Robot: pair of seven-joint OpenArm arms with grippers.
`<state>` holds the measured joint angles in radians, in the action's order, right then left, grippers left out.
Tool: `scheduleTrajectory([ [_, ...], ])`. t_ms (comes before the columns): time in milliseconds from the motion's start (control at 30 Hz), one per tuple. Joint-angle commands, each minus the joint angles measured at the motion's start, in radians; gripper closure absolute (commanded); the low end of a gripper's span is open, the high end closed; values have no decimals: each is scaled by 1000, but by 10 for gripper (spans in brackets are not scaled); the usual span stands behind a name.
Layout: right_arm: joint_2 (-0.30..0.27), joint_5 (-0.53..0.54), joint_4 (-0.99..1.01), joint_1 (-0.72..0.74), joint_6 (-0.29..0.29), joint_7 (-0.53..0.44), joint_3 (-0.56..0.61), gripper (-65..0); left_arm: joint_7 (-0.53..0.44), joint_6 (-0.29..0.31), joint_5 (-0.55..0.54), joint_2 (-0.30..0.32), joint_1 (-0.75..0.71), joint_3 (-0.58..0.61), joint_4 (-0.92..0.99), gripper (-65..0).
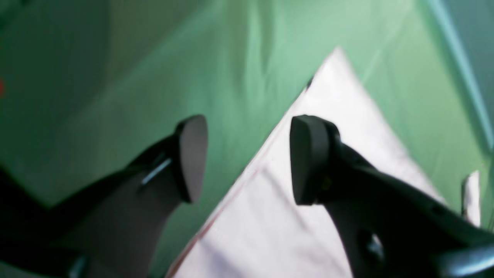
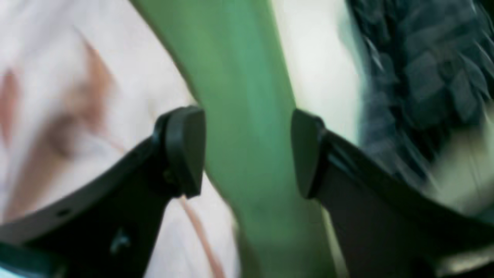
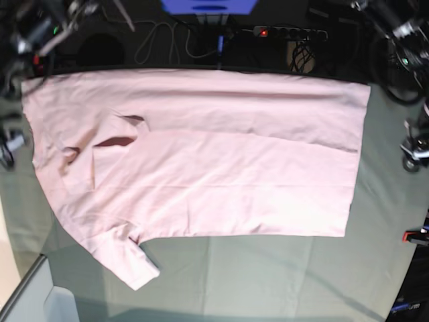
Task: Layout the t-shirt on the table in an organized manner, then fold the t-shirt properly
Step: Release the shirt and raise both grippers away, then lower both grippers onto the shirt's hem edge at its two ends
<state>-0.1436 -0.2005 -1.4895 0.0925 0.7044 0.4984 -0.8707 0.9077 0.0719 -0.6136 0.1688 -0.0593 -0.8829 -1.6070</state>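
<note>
The t-shirt (image 3: 201, 161) lies spread across the middle of the base view, from the left edge almost to the right edge, on the table (image 3: 268, 275). One long fold is already made: the far part is doubled over the near part, so a crease edge runs from the centre toward the right. At the left of the frame the collar area is bunched and a sleeve (image 3: 127, 258) sticks out toward the lower left, so this end is not yet neat. No lettering shows; the printed side is probably turned down or inside.

In the left wrist view, the left gripper (image 1: 247, 158) hangs above a corner of the t-shirt (image 1: 328, 127), with its pads apart and nothing between them. One pad is over the green table cloth (image 1: 154, 58), the other over the pink fabric. I judge that it has no hold on this corner, and the cloth lies flat there.

In the right wrist view, the right gripper (image 2: 247, 150) also has its pads apart and empty. Between them a green strip of table (image 2: 247, 96) is visible, with the t-shirt (image 2: 58, 96) at the left of that frame. This picture is blurred, so the dark thing at its upper right I cannot name.

In the base view both arms are only partly visible, at the upper corners. The next fold probably needs the sleeve and collar end tidied first, because a loose sleeve will make the folded packet uneven.
</note>
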Motion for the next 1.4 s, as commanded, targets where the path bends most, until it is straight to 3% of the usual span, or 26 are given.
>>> scheduleTrajectory([
  [0, -34, -17, 48, 65, -6, -20, 41, -362, -9, 3, -10, 15, 32, 1, -11, -332],
  [167, -150, -58, 478, 329, -6, -39, 218, -362, -6, -1, -10, 13, 95, 3, -13, -332],
  [267, -202, -58, 757, 458, -6, -182, 268, -362, -12, -2, -9, 16, 121, 3, -13, -332],
  [433, -258, -60, 1064, 524, -6, -447, 316, -362, -19, 1, -9, 61, 134, 41, 27, -332],
  [467, -259, -60, 1101, 528, -42, -490, 327, -362, -20, 1, -9, 74, 151, 61, 53, -332],
  [667, -261, -60, 1159, 525, -251, -627, 423, -362, -48, 1, -9, 96, 238, 112, 228, -332],
  [833, -261, -60, 1154, 496, -357, -634, 457, -362, -155, 1, 54, 94, 270, 192, 305, -332],
  [1033, -258, -60, 1160, 461, -366, -633, 457, -362, -327, -1, 179, 90, 286, 342, 399, -332],
  [1367, -236, -60, 1162, 421, -358, -628, 459, -348, -545, -2, 189, 119, 439, 511, 808, -332],
])
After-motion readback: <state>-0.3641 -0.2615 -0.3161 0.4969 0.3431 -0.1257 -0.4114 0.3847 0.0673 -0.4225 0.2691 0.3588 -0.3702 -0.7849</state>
